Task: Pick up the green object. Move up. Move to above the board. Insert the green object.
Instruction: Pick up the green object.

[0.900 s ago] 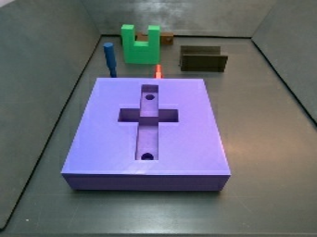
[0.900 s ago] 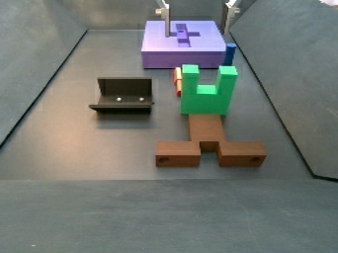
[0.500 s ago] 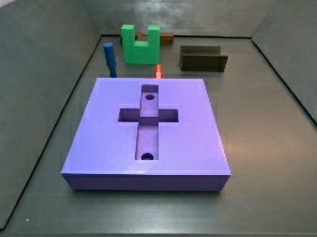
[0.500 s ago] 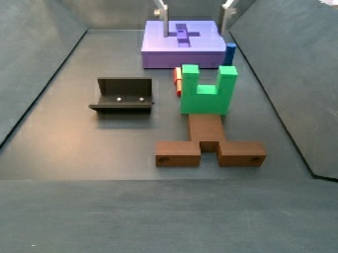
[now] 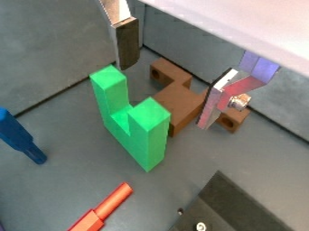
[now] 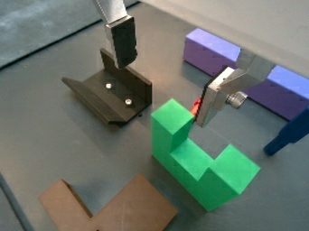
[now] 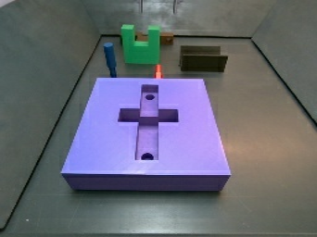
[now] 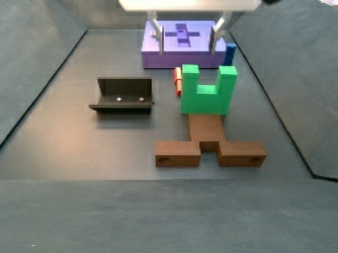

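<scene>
Status: no step of the task is complete. The green object (image 8: 208, 92) stands upright on the desk (image 8: 79, 138), prongs up, free of any grip. The board (image 7: 148, 131) lies flat with its cross-shaped recess empty.

Hand: the hand (image 5: 176, 61) hangs above the green object, jaws wide apart and holding nothing. In both wrist views the two silver fingers (image 6: 122, 39) show clear air between them and the block sits below, not between the pads. In a side view the finger tips are just visible at the top edge above the block; in a side view the hand's body (image 8: 189, 22) fills the 12 o'clock edge of the frame.

Layout, side view looking along the board: green object at 12 o'clock beyond the board's far edge, blue peg (image 7: 109, 57) at about 11 o'clock beside it, the fixture (image 7: 203, 58) at about 1 o'clock. A small red piece (image 7: 158, 70) lies between green object and board. A brown piece (image 8: 209, 143) lies on the desk touching or just beside the green object's base.

Judgement: the approach stage is in hand. Left to do: descend, close on the block, lift, carry above the board, insert.
</scene>
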